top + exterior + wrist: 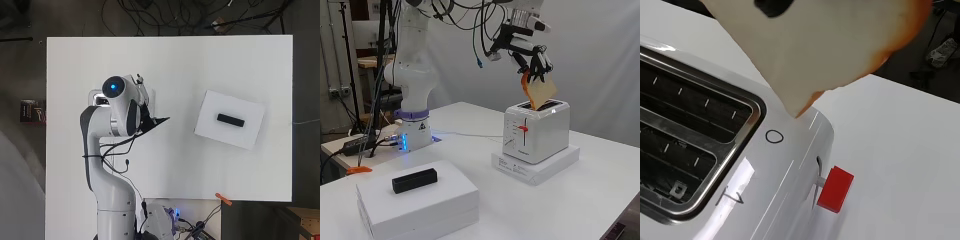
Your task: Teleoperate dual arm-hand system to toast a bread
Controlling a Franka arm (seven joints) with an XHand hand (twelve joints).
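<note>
White table (225,65) has lots of bare room from overhead; we see the arm hiding the toaster (96,97). From the side, the hand (532,57) pinches the bread (541,93) above the slots. At the wrist, its corner hangs over the toaster's rim.

Toaster (785,165): glossy white casing, bright metal slot rims, below the fingers. Bread slice (830,45): matt, porous.
</note>
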